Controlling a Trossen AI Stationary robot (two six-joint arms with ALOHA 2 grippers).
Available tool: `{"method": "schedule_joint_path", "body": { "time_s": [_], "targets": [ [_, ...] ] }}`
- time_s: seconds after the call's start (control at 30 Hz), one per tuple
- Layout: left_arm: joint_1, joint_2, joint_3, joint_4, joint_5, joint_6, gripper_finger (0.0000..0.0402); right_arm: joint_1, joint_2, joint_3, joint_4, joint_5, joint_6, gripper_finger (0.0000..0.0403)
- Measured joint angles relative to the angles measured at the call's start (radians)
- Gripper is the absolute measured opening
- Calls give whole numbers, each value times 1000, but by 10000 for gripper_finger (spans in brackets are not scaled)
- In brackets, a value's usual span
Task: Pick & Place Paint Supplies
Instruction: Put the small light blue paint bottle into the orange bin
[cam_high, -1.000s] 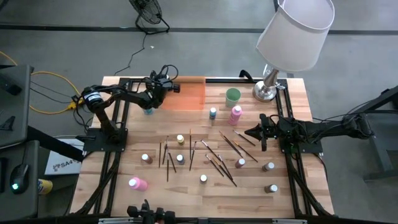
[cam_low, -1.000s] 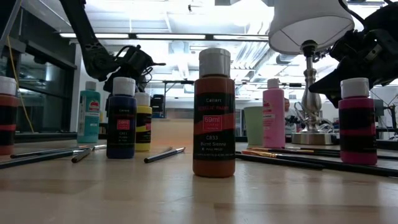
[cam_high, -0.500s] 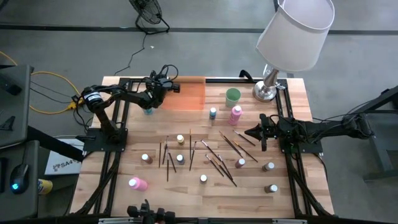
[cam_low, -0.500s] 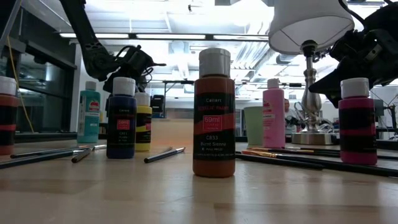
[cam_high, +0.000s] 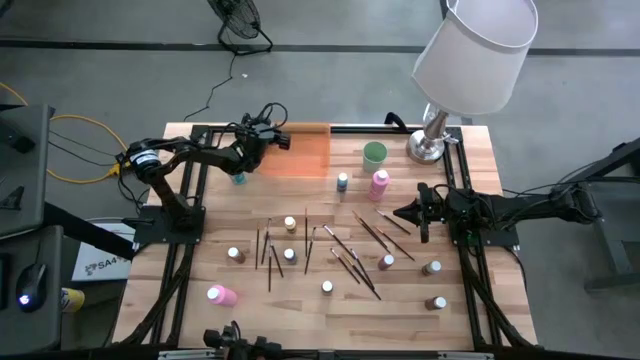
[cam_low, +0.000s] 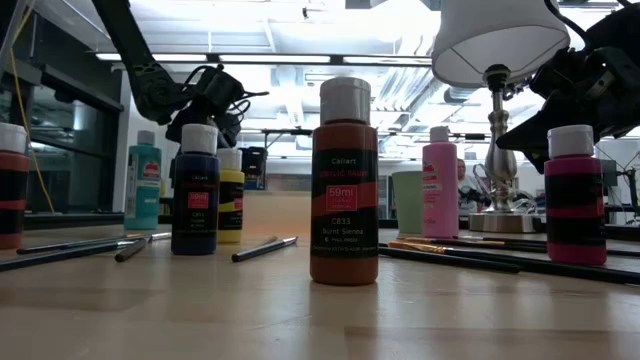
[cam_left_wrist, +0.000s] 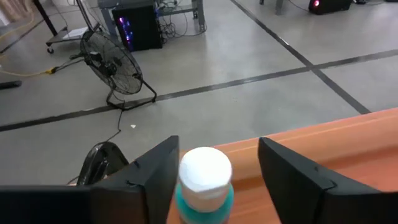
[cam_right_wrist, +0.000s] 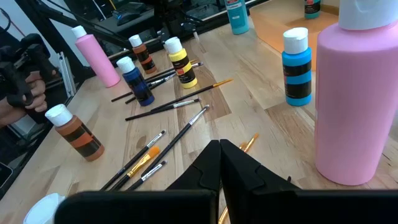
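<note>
Teal bottle (cam_left_wrist: 204, 186), white-capped, stands between the left gripper's (cam_left_wrist: 214, 171) parted fingers, against the left one, at the orange tray's (cam_high: 300, 152) left edge near the table's (cam_high: 400, 310) far left corner. The right gripper (cam_high: 418, 214), fingers pressed together, hangs at the table's right side near a tall pink bottle (cam_high: 379, 184). Closest in the low view, a brown bottle (cam_low: 344, 182) carries a label reading "59ml", "C833" and "Burnt Sienna". A dark blue bottle (cam_low: 196, 187) and a yellow one (cam_low: 230, 195) stand farther back; their labels are too small to read. Brushes (cam_high: 352, 250) lie scattered among more bottles mid-table.
</note>
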Motion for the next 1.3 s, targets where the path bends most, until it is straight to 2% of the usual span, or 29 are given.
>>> {"method": "schedule_joint_path", "body": {
  "time_s": [0.23,0.43,0.57,0.63,0.77,0.87,0.97,1.1,1.3],
  "targets": [
    [0,-3,0,32,-47,68,279,0,0,0,0,0,0,2],
    [-4,-60,0,30,-52,107,289,0,0,0,0,0,0,2],
    [-50,-105,0,43,-42,181,290,0,0,0,0,0,0,2],
    [-84,-123,0,66,28,260,290,0,0,0,0,0,0,2],
    [-157,-125,-1,127,270,426,290,0,0,0,0,0,0,2],
    [-198,-125,-1,162,488,482,290,0,0,0,0,0,0,2],
    [-229,-124,-1,156,635,499,290,0,0,0,0,0,0,2],
    [-250,-124,-1,159,761,487,290,0,0,0,0,0,0,2],
    [-274,-65,-1,192,829,479,290,0,0,0,0,0,0,2]
  ]
}}
